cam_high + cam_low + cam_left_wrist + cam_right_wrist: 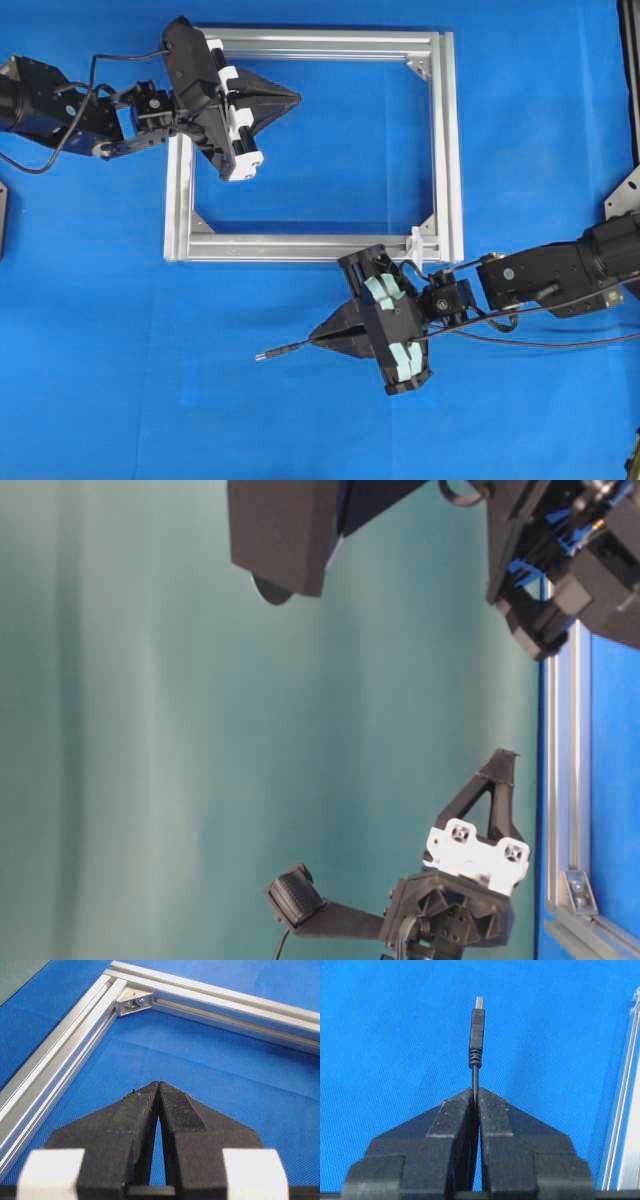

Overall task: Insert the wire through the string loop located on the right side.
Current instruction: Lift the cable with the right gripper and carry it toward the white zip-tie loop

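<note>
We see a blue cloth [120,350] under a silver frame [447,150]; our right gripper [476,1091] pinches the wire [476,1025], our left gripper [158,1085] is closed empty.

From my station: the wire [476,1035] vanishes between the right gripper [476,1091] fingertips, its run behind them hidden. String loop [417,243] too small to resolve overhead. Table-level view crops both arms and the frame [562,780].
</note>
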{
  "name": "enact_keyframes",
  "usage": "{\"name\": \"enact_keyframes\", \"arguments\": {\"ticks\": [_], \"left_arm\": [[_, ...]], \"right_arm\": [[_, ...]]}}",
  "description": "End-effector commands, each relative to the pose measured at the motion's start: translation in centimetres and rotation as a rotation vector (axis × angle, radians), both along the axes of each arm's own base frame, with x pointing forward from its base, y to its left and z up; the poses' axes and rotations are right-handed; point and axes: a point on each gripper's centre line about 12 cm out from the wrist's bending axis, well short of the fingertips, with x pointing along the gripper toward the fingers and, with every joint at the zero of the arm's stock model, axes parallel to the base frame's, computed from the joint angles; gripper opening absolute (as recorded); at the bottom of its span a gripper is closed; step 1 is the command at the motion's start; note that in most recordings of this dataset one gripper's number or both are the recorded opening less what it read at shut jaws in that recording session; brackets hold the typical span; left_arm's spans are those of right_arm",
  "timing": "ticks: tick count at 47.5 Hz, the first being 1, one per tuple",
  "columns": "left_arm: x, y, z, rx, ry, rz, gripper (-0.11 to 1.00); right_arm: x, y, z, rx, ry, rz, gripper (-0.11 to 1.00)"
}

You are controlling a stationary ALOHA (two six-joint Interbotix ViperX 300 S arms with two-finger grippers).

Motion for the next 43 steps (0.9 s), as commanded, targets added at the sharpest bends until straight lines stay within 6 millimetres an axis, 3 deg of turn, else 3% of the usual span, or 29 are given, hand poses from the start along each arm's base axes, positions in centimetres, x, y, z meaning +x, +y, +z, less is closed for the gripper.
{"name": "enact_keyframes", "arguments": {"ticks": [1,14,25,43], "left_arm": [[0.2,-0.1,1.5,0.013,-0.043,-0.004,0.0],[0.2,-0.1,1.6,0.013,-0.044,-0.004,0.0],[0.2,-0.1,1.5,0.011,-0.043,-0.004,0.0],[0.2,0.0,1.6,0.013,-0.044,-0.003,0.0]], "right_arm": [[0.4,0.2,1.7,0.014,-0.049,0.002,-0.04],[0.3,0.2,1.7,0.014,-0.044,0.001,-0.04],[-1.2,-0.4,1.1,0.031,-0.003,-0.026,-0.04],[-8.7,-2.4,0.1,0.068,0.085,-0.089,-0.04]]}}
